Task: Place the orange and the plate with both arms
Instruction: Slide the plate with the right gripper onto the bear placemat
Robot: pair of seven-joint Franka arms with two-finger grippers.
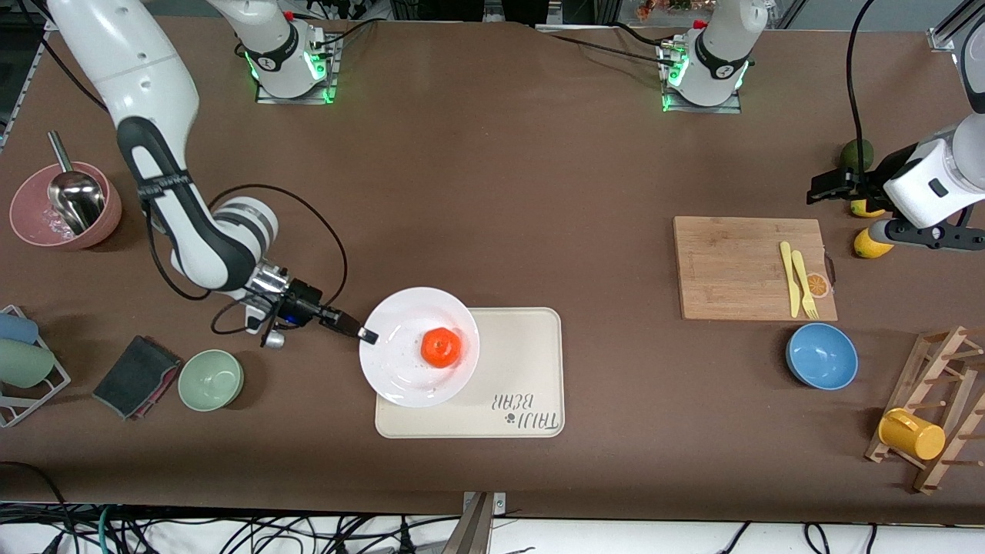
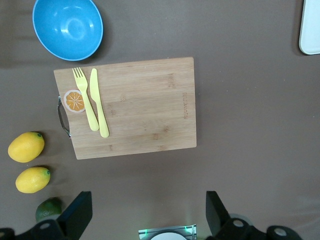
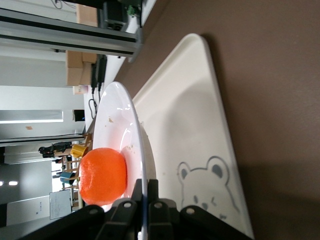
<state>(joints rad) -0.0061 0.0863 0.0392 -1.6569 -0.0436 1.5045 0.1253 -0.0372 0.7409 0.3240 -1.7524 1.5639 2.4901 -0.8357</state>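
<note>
Lower centre of the front view: right claw [image 1: 368,335] pinches the rim of the glossy, brittle plate [image 1: 400,369]; the orange [image 1: 441,347] could roll. Left claw [image 2: 145,215], spread, waits.

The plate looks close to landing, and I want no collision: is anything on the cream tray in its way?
Nothing visible. The right gripper is shut on the rim of the plate, the orange on it, over the tray. The tray's exposed surface is bare apart from its print. The left gripper waits open near the cutting board.
</note>
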